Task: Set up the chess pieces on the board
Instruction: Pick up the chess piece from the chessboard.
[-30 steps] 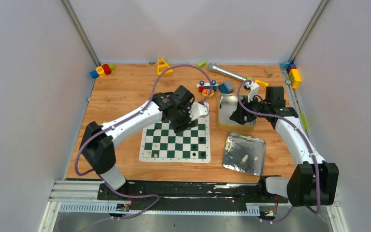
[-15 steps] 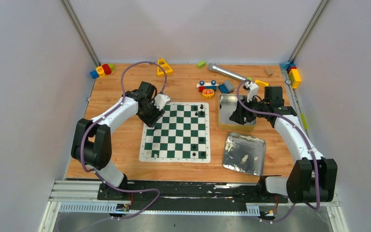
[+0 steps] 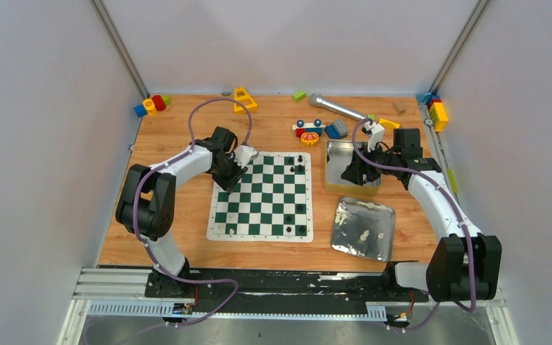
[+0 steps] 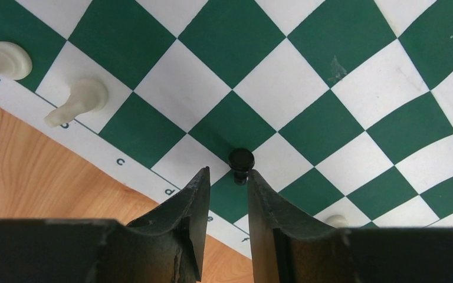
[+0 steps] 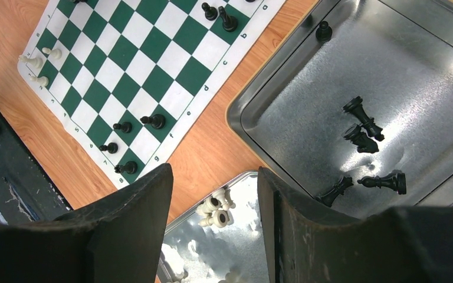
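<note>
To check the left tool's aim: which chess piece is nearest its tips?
The black pawn, right at the tips of the left tool; the cream pieces are farther away, near the border of the board.

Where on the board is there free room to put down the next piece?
The middle of the board is bare, between the black pieces in its far right corner and the white ones in its near left corner. Other black pieces crowd the near right corner. The left tool hangs over the far left corner.
</note>
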{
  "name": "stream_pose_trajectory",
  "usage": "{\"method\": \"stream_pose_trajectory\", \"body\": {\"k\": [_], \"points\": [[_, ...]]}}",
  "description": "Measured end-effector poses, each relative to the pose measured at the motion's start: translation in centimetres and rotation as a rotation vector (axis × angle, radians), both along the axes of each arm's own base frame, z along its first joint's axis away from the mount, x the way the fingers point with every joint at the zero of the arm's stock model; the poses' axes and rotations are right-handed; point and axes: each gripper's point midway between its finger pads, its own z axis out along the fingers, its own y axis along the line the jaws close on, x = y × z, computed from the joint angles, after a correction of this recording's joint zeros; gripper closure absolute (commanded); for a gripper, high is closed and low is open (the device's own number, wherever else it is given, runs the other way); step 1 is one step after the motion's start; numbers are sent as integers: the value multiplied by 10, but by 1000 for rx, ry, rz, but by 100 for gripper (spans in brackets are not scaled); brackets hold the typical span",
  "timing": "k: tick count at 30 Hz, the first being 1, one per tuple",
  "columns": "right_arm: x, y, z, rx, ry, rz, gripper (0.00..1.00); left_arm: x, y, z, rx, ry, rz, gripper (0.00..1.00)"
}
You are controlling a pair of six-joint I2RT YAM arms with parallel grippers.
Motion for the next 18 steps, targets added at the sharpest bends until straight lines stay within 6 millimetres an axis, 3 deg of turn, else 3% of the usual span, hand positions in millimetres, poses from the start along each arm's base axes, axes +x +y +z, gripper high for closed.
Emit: {"method": "stream_pose_trajectory", "body": {"k": [12,18], "points": [[0,0,0,2,1,2,45,-3,-1,-7,-6,16,-10,65],[0,1,0,3,1,3,45,-5,0,-9,-4,20,-11,59]]}}
